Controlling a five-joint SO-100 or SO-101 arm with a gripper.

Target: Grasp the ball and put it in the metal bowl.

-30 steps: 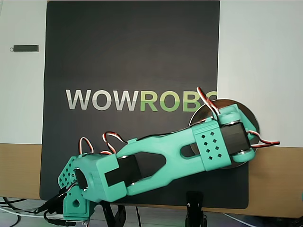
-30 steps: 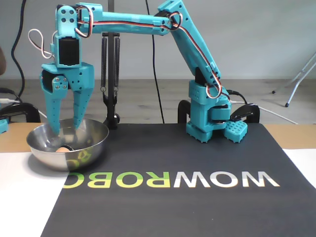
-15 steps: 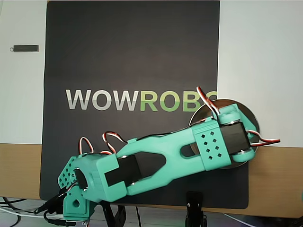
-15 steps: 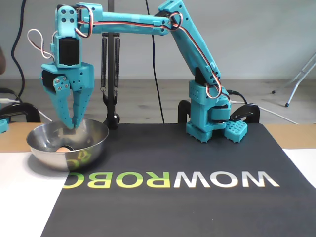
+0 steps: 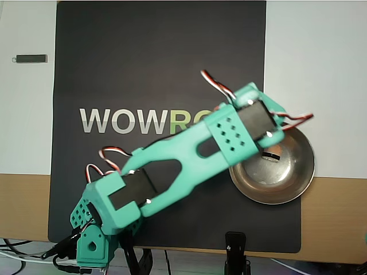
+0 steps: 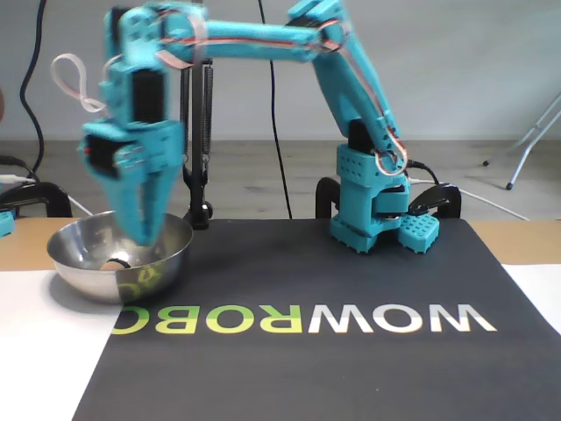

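The ball [image 6: 112, 261] lay inside the metal bowl [image 6: 166, 254] at the lower left of the fixed view, so the delivery looked done. The gripper [image 6: 145, 235] hung blurred over the bowl's right rim, its fingers pressed together and empty, probably clearing away.

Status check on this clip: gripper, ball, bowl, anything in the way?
Gripper shut, empty, fingers at the bowl rim. Ball rests inside metal bowl, free of the fingers. Nothing in the way on the mat.
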